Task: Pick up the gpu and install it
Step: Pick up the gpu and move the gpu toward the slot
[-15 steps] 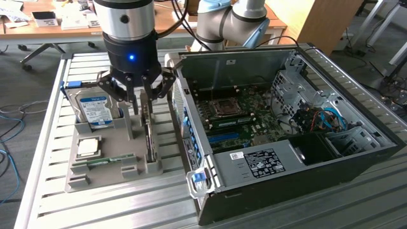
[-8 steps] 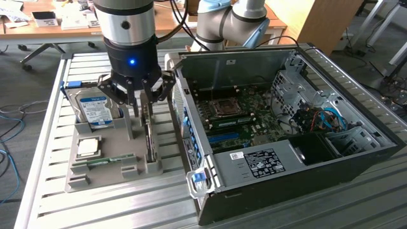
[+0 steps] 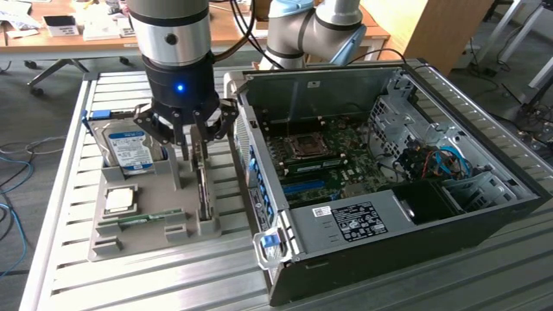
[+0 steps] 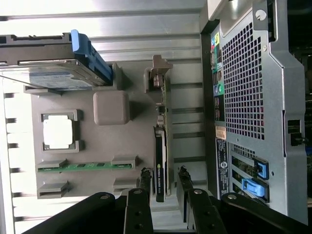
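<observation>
Gripper (image 3: 195,155) hangs low over grey parts tray (image 3: 129,243) on slatted metal table (image 3: 65,214). Jaws released: fingers (image 4: 145,179) straddle gpu (image 3: 206,194) with gap either side, no grasp. Gpu stands on edge in tray slot, on tray's side nearest open computer case (image 3: 389,181) at exterior view's right. Hard drive (image 3: 129,146), processor (image 3: 119,199) and memory stick (image 3: 142,217) sit in tray, toward exterior view's left of card.
</observation>
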`<state>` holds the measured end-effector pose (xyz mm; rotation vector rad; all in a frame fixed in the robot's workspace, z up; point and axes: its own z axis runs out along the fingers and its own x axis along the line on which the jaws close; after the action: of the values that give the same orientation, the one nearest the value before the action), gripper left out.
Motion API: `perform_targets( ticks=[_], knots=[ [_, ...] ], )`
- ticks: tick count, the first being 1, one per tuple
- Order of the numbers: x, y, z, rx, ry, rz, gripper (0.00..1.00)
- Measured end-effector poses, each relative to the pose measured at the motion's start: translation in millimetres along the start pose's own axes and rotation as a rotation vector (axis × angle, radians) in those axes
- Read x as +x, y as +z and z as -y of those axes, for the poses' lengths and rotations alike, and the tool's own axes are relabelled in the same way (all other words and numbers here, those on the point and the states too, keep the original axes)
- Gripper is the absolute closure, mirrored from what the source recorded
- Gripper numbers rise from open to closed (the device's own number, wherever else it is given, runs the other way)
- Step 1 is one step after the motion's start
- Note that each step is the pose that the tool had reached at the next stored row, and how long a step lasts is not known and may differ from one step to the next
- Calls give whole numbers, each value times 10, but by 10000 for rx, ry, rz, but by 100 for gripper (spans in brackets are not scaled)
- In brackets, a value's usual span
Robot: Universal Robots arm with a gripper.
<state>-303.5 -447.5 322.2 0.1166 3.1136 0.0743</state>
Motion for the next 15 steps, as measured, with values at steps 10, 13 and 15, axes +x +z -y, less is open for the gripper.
perform_targets(
  ticks=[10,13,15],
  knots=[
    [7,67,4,-130,3,-8,64],
    [11,120,7,-130,3,-8,64],
    [12,146,8,-130,3,-8,64]
  ],
)
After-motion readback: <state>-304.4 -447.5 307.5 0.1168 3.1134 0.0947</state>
